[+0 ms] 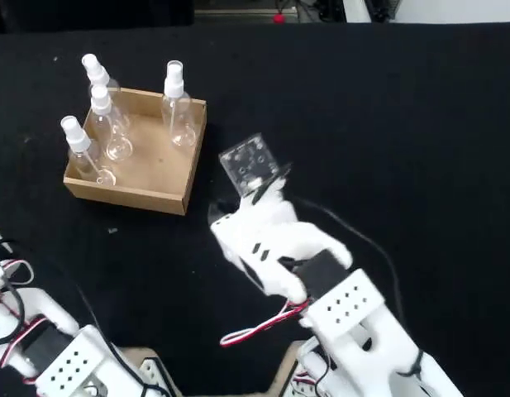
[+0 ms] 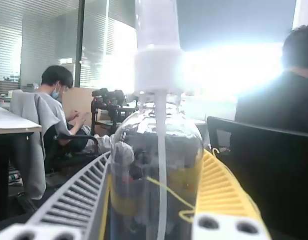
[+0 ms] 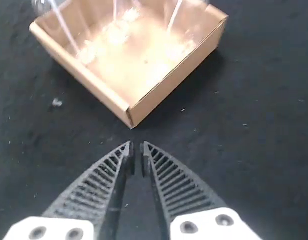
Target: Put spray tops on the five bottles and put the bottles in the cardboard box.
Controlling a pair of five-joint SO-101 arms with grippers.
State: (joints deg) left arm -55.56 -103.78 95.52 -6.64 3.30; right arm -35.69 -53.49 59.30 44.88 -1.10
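The cardboard box (image 1: 168,197) sits at the table's far left, and several clear bottles (image 1: 182,124) with white spray tops stand upright in it. My right gripper (image 3: 136,148) is shut with nothing in it, low over the black table just short of the box's near right corner (image 3: 130,120). From above, the right gripper (image 1: 215,217) lies beside that corner. My left gripper (image 2: 161,155) is shut on one more clear bottle (image 2: 144,165) with a white spray top (image 2: 157,55) and holds it upright, facing out into the room.
The left arm's base (image 1: 60,360) lies at the table's near left corner, with loose wires (image 1: 255,331) between the arms. A small speck (image 1: 112,230) lies in front of the box. Black cloth stretches to the right and back.
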